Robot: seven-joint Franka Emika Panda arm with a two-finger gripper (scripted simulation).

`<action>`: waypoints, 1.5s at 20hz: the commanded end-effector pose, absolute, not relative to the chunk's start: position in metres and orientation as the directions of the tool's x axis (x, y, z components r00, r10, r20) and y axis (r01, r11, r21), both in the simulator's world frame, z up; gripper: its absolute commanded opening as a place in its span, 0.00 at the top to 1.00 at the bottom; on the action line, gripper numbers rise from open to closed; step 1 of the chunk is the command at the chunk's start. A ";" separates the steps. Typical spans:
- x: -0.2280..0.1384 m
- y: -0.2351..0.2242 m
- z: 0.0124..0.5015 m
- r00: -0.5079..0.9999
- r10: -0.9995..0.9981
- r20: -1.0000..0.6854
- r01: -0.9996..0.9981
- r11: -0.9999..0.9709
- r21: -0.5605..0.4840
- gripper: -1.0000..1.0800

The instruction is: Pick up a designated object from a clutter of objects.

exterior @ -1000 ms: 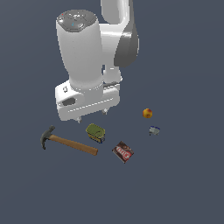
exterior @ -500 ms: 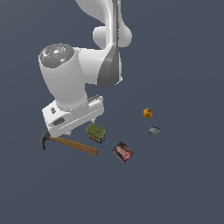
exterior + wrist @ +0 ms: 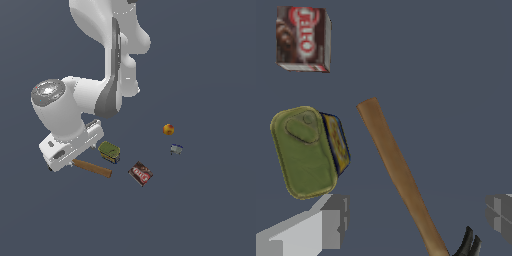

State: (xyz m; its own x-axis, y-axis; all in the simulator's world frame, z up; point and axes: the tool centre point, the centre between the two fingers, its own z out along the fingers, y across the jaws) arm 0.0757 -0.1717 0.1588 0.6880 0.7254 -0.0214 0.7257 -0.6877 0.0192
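Note:
The hammer lies flat; its brown wooden handle (image 3: 93, 168) sticks out from under the white hand (image 3: 70, 147) in the exterior view, which hides the head. In the wrist view the handle (image 3: 396, 165) runs diagonally and the dark head (image 3: 468, 245) just shows at the frame's edge. My gripper (image 3: 416, 215) is open, one grey finger (image 3: 331, 220) on each side of the handle, above it and apart from it. The rest of the clutter is the olive-green can (image 3: 109, 151), the dark red box (image 3: 140, 173), the orange ball (image 3: 168, 129) and a grey-blue piece (image 3: 176, 148).
The olive-green can (image 3: 303, 150) lies close beside the handle's free end, near one finger. The dark red box (image 3: 302, 39) lies further off. The ball and the small piece sit well away towards the exterior view's right. The floor is plain dark grey.
The hand has dropped and swung to the exterior view's left, from above the can to low over the hammer's head, which it now hides. The objects have not moved.

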 end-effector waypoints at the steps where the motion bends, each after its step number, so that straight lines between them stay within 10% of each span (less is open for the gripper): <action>1: 0.076 -0.184 0.144 0.651 0.759 -0.020 0.759 -0.651 0.015 0.04; 30: 0.068 -0.246 0.058 0.444 0.896 -0.001 0.896 -0.444 -0.001 0.04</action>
State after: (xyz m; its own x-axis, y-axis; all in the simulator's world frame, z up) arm 0.0686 -0.2461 0.0625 0.4442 0.8959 -0.0005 0.8959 -0.4442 0.0005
